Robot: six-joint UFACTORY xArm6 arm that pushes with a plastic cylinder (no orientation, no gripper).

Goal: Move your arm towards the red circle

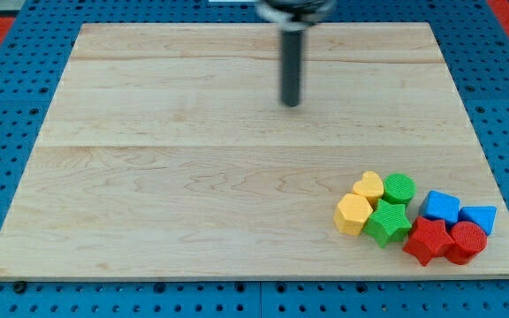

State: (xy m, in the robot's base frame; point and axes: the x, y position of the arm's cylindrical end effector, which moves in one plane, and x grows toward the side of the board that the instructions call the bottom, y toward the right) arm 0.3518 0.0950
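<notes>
The red circle point(467, 240) lies near the board's bottom right corner, touching a red star point(428, 240) on its left and a blue triangle point(479, 217) above it. My tip point(291, 103) stands on the upper middle of the board, far up and to the left of the red circle, touching no block.
The other blocks cluster at the bottom right: a blue cube-like block point(440, 207), a green circle point(399, 188), a green star point(388, 222), a yellow heart point(369, 186) and a yellow hexagon point(353, 214). The wooden board point(175, 177) lies on a blue pegboard.
</notes>
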